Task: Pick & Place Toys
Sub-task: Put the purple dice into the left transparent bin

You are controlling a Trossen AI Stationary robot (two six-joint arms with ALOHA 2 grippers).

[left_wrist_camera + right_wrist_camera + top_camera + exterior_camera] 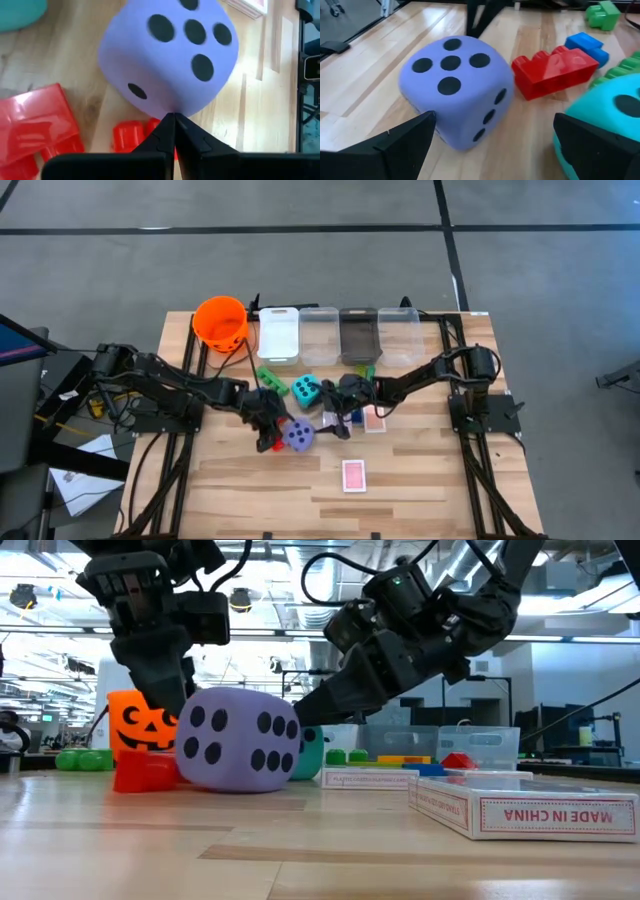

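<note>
Trouble we foresee mid-bench: our wide-open, empty right end effector [490, 145] could shove the purple die [298, 435] against our closed, empty left end effector [172, 131], rolling it away.

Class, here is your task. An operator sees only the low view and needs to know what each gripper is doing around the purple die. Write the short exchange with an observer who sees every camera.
Operator: Is the gripper above the red brick open?
Observer: No. That is the left gripper, fingers shut, its tip at the purple die's edge.
Operator: And the other arm?
Observer: The right gripper is open and faces the purple die, with the teal die close beside it.
</note>
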